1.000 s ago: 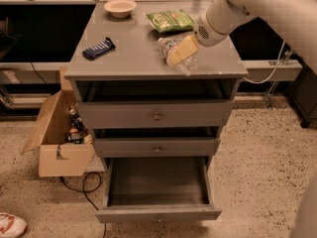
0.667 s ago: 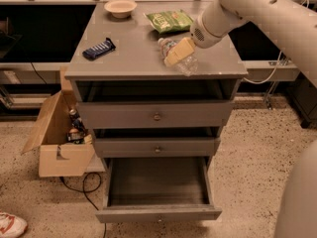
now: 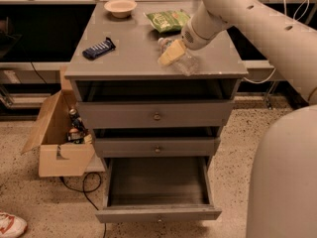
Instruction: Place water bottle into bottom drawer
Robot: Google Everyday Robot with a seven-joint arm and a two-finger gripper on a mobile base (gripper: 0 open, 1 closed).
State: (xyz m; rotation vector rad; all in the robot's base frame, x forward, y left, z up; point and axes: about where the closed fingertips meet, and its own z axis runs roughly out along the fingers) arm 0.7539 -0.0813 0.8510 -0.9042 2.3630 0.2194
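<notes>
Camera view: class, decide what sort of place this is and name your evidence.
Probably a lab or office test area: a grey wooden three-drawer cabinet stands on speckled hard floor, an open cardboard box beside it, and the robot's gripper is at the small clear plastic water bottle on top.

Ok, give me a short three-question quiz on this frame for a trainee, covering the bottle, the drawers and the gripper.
1. True or false: the bottom drawer is pulled open.
2. The water bottle is: A inside the bottom drawer, B lying on the cabinet top, C lifted in the air.
3. Which object is the gripper at?

Key: 1 true. 2 B. 3 The water bottle, just in front of the green chip bag.
</notes>
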